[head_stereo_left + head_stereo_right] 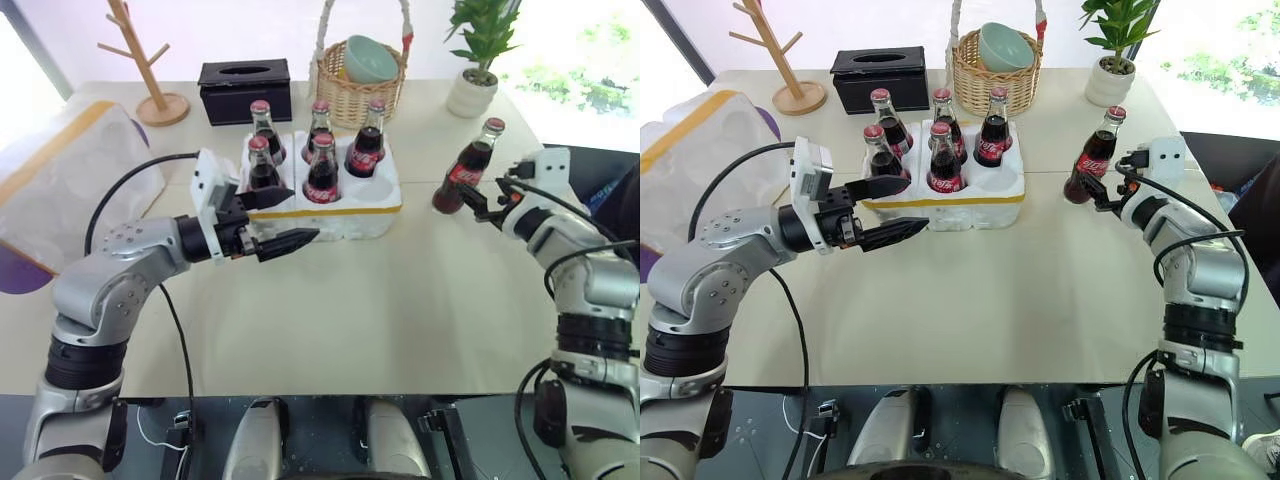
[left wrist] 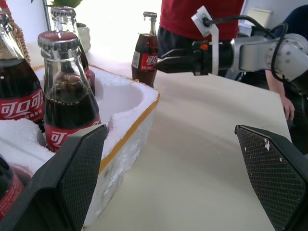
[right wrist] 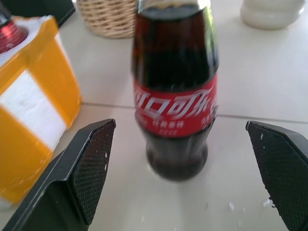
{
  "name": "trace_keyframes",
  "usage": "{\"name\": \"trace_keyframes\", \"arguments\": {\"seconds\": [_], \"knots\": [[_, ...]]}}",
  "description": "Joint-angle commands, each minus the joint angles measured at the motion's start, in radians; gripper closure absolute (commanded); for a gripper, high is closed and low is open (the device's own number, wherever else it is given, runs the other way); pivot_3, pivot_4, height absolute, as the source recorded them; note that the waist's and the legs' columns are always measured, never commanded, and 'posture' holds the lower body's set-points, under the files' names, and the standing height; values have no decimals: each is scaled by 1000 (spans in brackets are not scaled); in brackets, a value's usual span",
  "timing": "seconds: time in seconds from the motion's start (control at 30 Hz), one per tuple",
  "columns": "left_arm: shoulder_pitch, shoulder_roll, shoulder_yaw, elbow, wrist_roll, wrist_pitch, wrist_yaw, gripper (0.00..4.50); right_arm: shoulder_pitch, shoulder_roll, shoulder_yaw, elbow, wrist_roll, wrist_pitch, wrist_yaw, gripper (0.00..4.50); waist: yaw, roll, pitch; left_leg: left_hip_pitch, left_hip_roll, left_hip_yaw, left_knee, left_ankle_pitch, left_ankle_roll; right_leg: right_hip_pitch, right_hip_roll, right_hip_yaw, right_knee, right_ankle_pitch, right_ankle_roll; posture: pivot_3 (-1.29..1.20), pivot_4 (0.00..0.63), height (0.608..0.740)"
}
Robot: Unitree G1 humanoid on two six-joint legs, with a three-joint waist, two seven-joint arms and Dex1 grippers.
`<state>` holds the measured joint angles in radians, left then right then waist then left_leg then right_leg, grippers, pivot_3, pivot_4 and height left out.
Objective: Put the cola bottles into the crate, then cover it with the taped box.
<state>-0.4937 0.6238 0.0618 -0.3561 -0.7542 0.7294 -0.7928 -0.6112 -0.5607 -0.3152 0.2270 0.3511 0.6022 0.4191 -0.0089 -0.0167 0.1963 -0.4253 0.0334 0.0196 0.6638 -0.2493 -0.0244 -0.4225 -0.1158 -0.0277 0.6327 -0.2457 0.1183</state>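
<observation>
Standing apart on the table (image 1: pixel 400 310), sixth cola bottle (image 1: pixel 466 166) sits just ahead of wide-open right gripper (image 3: pixel 183 168) fingers, ungripped. Five cola bottles (image 1: pixel 322 170) fill crate (image 1: pixel 340 218); one well empty. Left gripper (image 1: pixel 285 222) open, empty, beside crate front. Taped box (image 1: pixel 60 180) far left.
</observation>
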Motion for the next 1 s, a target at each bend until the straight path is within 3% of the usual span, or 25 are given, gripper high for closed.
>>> {"name": "trace_keyframes", "arguments": {"seconds": [0.03, 0.27, 0.33, 0.43, 0.57, 0.8, 1.0], "knots": [[-4, 4, 19, -24, 0, -16, -2, 0, -80, 9, 19, 136, -31, -123, 25, 52, -3, 0, 0, 0, 0, 0, 0, 0, 0, 0, 0, 0, 0, 0, 0, 0, 150, 736], [-4, 9, 24, -21, 11, -24, -2, 0, -227, 27, 51, 478, -77, -293, 55, 52, -3, 0, 0, 0, 0, 0, 0, 0, 0, 0, 0, 0, 0, 0, 0, 0, 150, 736], [-4, 12, 28, -19, 13, -25, -2, 0, -240, 30, 50, 509, -74, -332, 74, 579, -2, 0, 0, 0, 0, 0, 0, 0, 0, 0, 0, 0, 0, 0, 0, 0, 150, 736], [2, 14, 33, -19, 15, -26, -1, 0, -229, 35, 55, 446, -57, -363, 119, 1734, -3, 0, 0, 0, 0, 0, 0, 0, 0, 0, 0, 0, 0, 0, 0, 0, 150, 736], [16, 15, 38, -28, 14, -23, 6, 0, -212, 33, 46, 272, -18, -359, 155, 1734, -5, 3, 2, 0, 0, 0, 0, 0, 0, -1, 0, 0, 0, 0, 0, 0, 150, 736], [43, 18, 55, -37, 10, -22, 20, 0, -219, 64, 67, -100, 186, -109, 229, 1734, -9, 6, 4, 0, 1, 1, -2, 0, 0, -2, 0, 1, 0, 0, 0, 0, 150, 736], [44, 14, 57, -42, 12, -21, 31, 0, -214, 89, 221, -145, 89, -91, 226, 1734, 1, 5, 3, -1, 0, 1, 0, 0, 0, -1, 0, 1, 0, 0, 0, 0, 150, 736]]}}
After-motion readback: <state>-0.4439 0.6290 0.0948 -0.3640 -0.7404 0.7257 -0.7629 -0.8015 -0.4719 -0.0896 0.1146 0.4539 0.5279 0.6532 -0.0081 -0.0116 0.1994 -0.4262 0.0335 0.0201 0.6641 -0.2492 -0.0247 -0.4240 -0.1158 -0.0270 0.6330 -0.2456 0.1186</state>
